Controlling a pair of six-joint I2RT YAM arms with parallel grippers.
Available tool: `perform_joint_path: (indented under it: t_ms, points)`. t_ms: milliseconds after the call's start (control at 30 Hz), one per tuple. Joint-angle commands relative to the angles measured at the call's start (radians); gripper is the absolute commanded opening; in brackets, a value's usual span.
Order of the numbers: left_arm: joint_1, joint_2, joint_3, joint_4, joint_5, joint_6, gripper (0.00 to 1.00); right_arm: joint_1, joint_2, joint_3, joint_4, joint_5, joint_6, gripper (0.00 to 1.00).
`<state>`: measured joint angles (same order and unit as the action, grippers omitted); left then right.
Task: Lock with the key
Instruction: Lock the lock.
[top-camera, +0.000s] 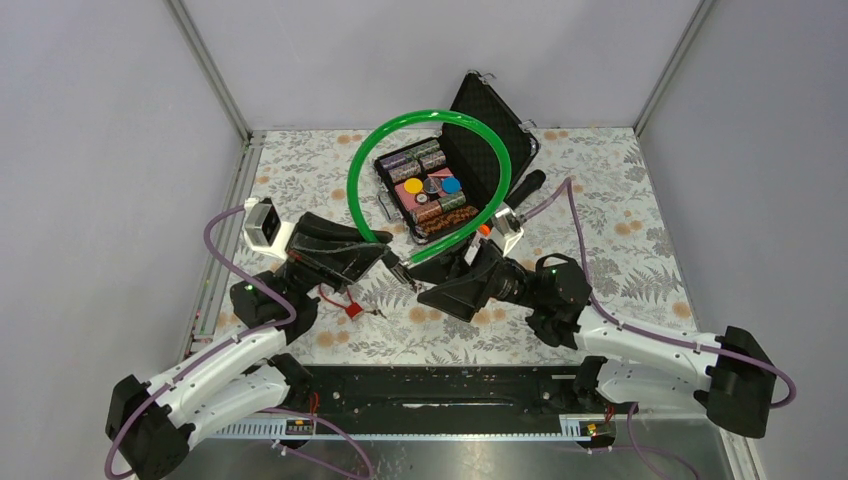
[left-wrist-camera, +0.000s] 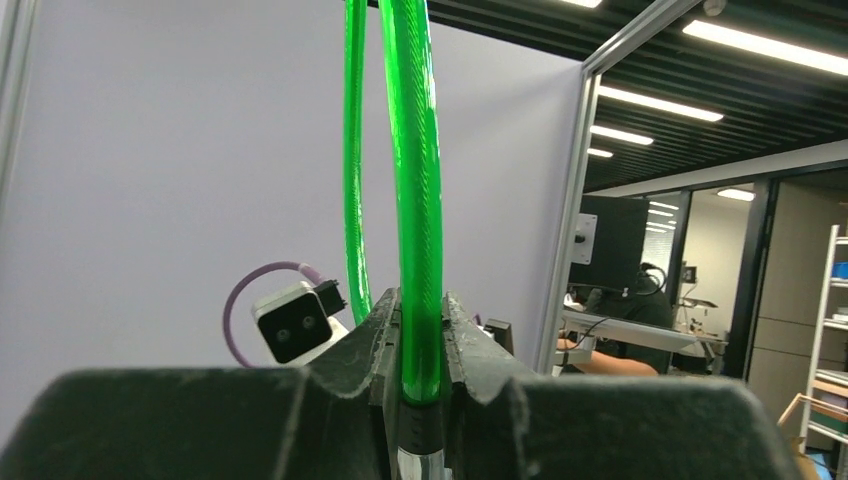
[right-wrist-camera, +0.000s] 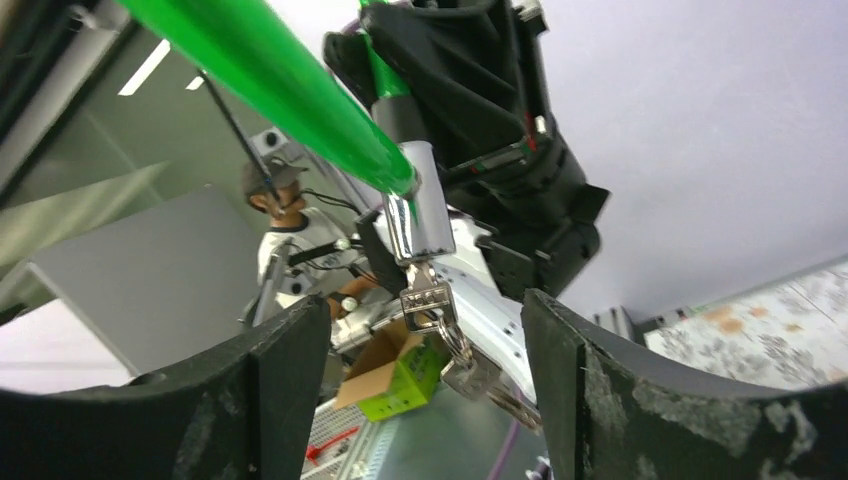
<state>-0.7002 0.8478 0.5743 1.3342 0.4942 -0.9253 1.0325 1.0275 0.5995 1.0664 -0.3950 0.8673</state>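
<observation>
The 2 black fingers of your right gripper (right-wrist-camera: 422, 310) stand spread around the tiny silvery metal key (right-wrist-camera: 427, 298), apparently seated in the steel lock barrel (right-wrist-camera: 415, 220); your left gripper (left-wrist-camera: 420, 330) pinches the glossy green cable loop (left-wrist-camera: 410, 150), steadying it.

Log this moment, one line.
left hand shut on green cable lock | right hand open, flanking key | key not gripped

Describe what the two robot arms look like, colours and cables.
Both the left arm and right arm have white links with black joints and black, wedge-shaped jaws. A purple cable loops along each, a green light glows on each, and a white camera box sits at the left wrist.
</observation>
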Motion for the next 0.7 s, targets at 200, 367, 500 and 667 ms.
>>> perform_joint_path:
  t_ms: [200, 367, 500, 667]
  points:
    - [-0.014, -0.033, 0.070, 0.097, -0.047, -0.073, 0.00, 0.014, 0.126, 0.130, 0.265, -0.144, 0.152, 0.60]
    - [-0.015, -0.035, 0.072, 0.099, -0.059, -0.071, 0.00, 0.030, 0.151, 0.160, 0.265, -0.171, 0.171, 0.40]
    - [-0.014, -0.042, 0.066, 0.097, -0.077, -0.070, 0.00, 0.034, 0.144, 0.144, 0.268, -0.167, 0.166, 0.41]
    - [-0.015, -0.051, 0.049, 0.095, -0.102, -0.070, 0.00, 0.034, 0.127, 0.117, 0.271, -0.150, 0.152, 0.52]
